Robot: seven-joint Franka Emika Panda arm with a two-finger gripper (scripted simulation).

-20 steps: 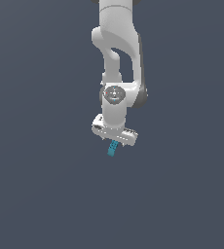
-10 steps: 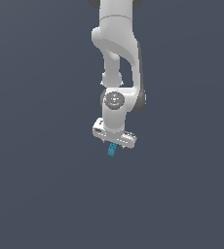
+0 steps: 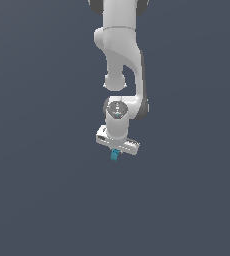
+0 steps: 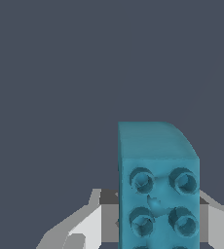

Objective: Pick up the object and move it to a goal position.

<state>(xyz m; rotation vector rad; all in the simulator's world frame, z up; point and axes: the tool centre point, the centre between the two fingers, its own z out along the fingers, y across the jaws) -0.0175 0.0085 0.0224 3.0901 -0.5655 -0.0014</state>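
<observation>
The object is a small teal-blue block (image 3: 114,155) just below my white gripper (image 3: 115,152) in the exterior view, resting on the surface. In the wrist view the block (image 4: 158,185) fills the near field, with round dark holes in a grid on its face. My grey-white fingers (image 4: 80,228) sit on either side of it, shut on the block. The fingertips are hidden behind the block in the exterior view.
The white arm (image 3: 121,55) comes down from the top of the exterior view. Behind everything is a plain dark grey-blue surface with no other object in sight.
The gripper has come down to the block and closed on it, and the arm's upper joints have moved a little. The block is only now held in the fingers.
</observation>
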